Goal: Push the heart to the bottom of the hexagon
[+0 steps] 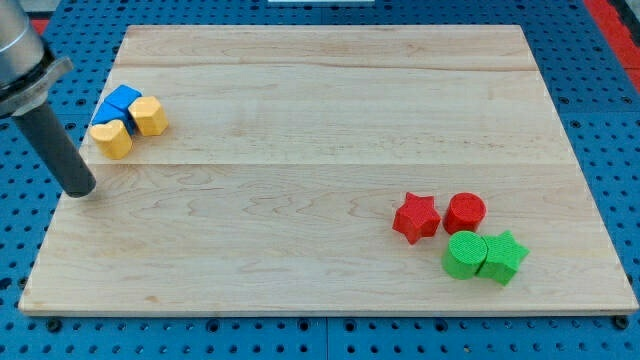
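Observation:
A yellow heart point(112, 138) lies near the board's upper left, touching a yellow hexagon point(149, 116) to its upper right. A blue block point(119, 101) sits just above them, touching both. My tip point(79, 190) rests on the board near its left edge, below and left of the heart, a short gap away. The dark rod rises from it to the view's upper left.
A red star point(416, 217) and a red cylinder point(465, 212) sit at the lower right. Below them are a green cylinder point(464, 254) and a green star point(503, 257). The wooden board point(320, 100) lies on a blue pegboard.

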Robot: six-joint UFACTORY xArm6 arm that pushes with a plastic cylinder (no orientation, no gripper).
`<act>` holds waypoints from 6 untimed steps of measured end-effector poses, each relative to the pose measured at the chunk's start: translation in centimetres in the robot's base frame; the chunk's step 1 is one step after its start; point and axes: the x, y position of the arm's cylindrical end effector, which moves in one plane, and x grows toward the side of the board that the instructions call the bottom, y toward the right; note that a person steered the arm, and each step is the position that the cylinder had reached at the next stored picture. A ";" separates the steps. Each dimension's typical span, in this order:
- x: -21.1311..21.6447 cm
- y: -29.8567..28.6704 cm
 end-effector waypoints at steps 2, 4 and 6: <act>-3.5 -0.4; -5.7 3.3; -9.5 7.2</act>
